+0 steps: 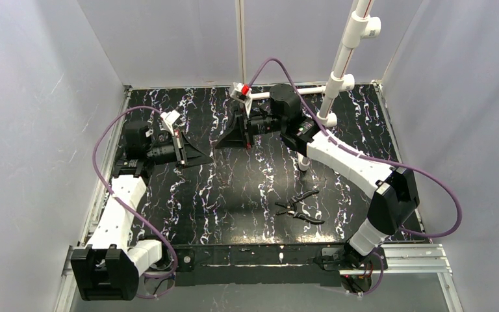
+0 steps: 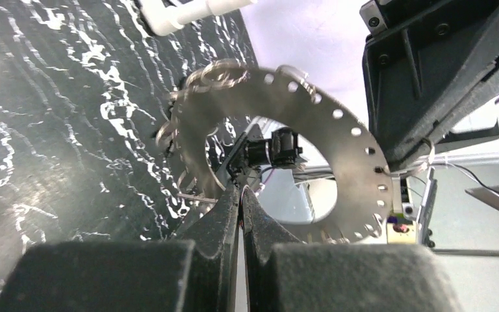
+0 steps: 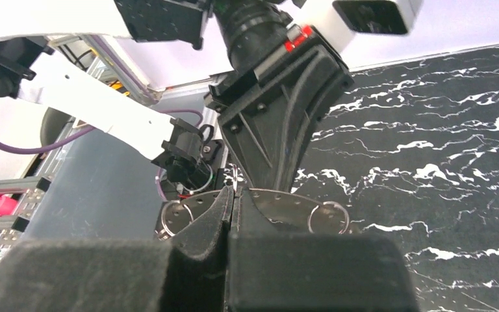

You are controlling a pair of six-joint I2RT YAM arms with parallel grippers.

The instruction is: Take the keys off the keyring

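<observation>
The keyring (image 2: 299, 107) is held between both tools over the rear-centre area of the bench (image 1: 234, 211); whether it clears the surface cannot be told. The left tool (image 2: 240, 190) is clenched on one edge of the band, fingers pressed together with the metal nipped at the tips. The right tool (image 3: 234, 195) is clenched on the opp. edge, approx. across the ring from the left one, so the two tools face each other tip to tip. The keyring is seen as a flat, silvery-grey metal band w/ a hollow centre and a row of small round holes along its outer rim. Several small wire loops (image 2: 216, 73) are threaded through these holes, clustered on the side away from the right tool, and give that edge a ragged outline; two more loops are seen in the right wrist view, one either side of the grip. Keys proper cannot be made out. Black-handled pliers (image 1: 299, 209) lie flat on the bench, handles spread, nearer the right arm's base and well apart from the keyring. A white pipe frame (image 1: 345, 55) stands at the rear right, just behind the right arm. The bench is enclosed by pale walls (image 1: 39, 97) on three sides.
</observation>
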